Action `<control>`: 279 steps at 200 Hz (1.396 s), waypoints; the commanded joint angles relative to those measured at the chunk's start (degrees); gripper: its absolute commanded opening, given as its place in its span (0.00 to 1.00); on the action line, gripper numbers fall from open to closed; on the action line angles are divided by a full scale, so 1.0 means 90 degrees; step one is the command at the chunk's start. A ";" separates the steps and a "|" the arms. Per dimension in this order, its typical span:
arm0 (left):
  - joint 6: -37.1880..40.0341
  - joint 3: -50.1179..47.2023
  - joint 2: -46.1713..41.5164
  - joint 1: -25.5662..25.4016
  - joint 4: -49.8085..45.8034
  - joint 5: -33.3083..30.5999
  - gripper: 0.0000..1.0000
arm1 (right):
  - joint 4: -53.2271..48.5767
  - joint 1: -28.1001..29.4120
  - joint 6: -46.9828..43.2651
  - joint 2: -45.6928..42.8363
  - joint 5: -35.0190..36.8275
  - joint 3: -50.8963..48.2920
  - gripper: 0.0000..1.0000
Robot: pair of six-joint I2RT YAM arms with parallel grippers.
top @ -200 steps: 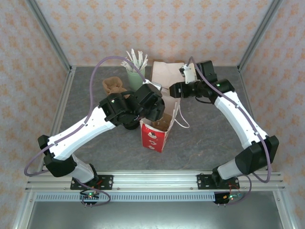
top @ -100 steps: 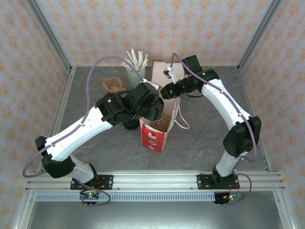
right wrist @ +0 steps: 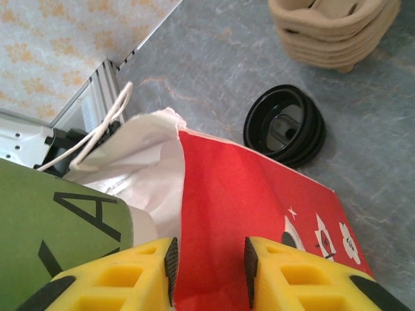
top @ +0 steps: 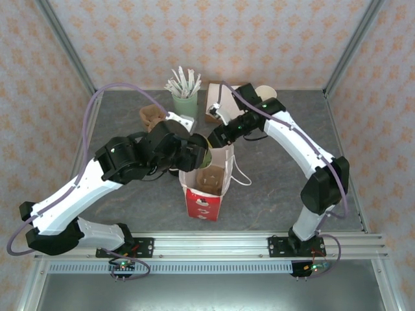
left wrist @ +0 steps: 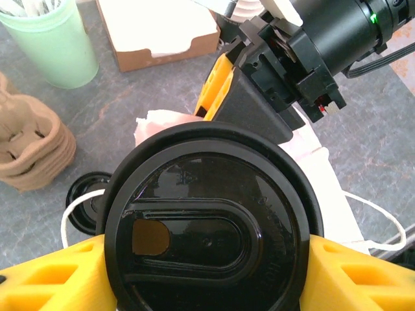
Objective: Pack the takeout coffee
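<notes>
While the left gripper (left wrist: 207,275) is clamped on the sides of the takeout coffee (left wrist: 207,220), lid up, the cup hangs at the open mouth of the paper bag (top: 202,194). It sits nearer the rim on the left arm's side than over the middle of the opening.

The right gripper (right wrist: 211,272) has its jaws narrowed astride the bag's top edge. There is paper between the fingers, but I cannot tell whether they actually pinch it.

That uncertainty is the main risk. If the edge is not truly held, the bag could sag or slide as the cup goes down. The cup's base might then land on the rim, fold the wall inward and tip the bag (it looks light and stands on a narrow bottom).

The two grippers are also very near each other in the left wrist view, so a careless descent could knock them together and jolt the cup.

The loose cord handle (top: 243,176) might snag a finger.

Letting go too high or off upright could topple the cup inside and strain the lid's seal, and a toppled bag would roll toward the loose black lids (right wrist: 285,126) just beside it
</notes>
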 commanded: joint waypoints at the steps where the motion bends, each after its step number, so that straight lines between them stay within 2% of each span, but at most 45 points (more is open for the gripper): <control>1: -0.0239 -0.0130 -0.0157 -0.0202 -0.0249 -0.0278 0.64 | 0.0608 0.0198 0.0891 -0.0562 0.0203 -0.0384 0.35; 27: -0.0337 -0.0240 -0.0190 -0.0418 -0.0252 -0.0342 0.63 | 0.1099 0.0400 0.1760 -0.0941 0.0506 -0.0702 0.37; 67: -0.0428 -0.0545 -0.0310 -0.0450 -0.0117 -0.0350 0.63 | 0.1354 0.0532 0.2193 -0.1363 0.0907 -0.0992 0.49; 92: -0.0379 -0.0558 -0.0210 -0.0454 -0.0115 -0.0333 0.63 | 0.1382 0.0401 0.2292 -0.1398 0.1039 -0.0889 0.55; 140: -0.0146 -0.0455 0.0204 -0.0455 -0.0098 -0.0400 0.64 | 0.1658 -0.0146 0.2472 -0.1276 0.0967 -0.0601 0.56; 172: -0.0125 -0.0796 0.0338 -0.0438 0.0173 -0.0387 0.64 | 0.2404 -0.0471 0.2911 -0.1366 0.1406 -0.1019 0.57; 208: 0.0118 -0.0948 0.0566 -0.0391 0.0576 -0.0252 0.63 | 0.2765 -0.0508 0.3001 -0.1386 0.1899 -0.1295 0.58; 243: 0.0210 -0.0908 0.0914 -0.0381 0.0803 -0.0050 0.63 | 0.3074 -0.0564 0.3156 -0.1193 0.1787 -0.1366 0.58; 279: 0.0029 -0.0310 0.1252 -0.0382 0.0263 -0.0137 0.63 | 0.2862 -0.0633 0.3133 -0.0904 0.1483 -0.1055 0.58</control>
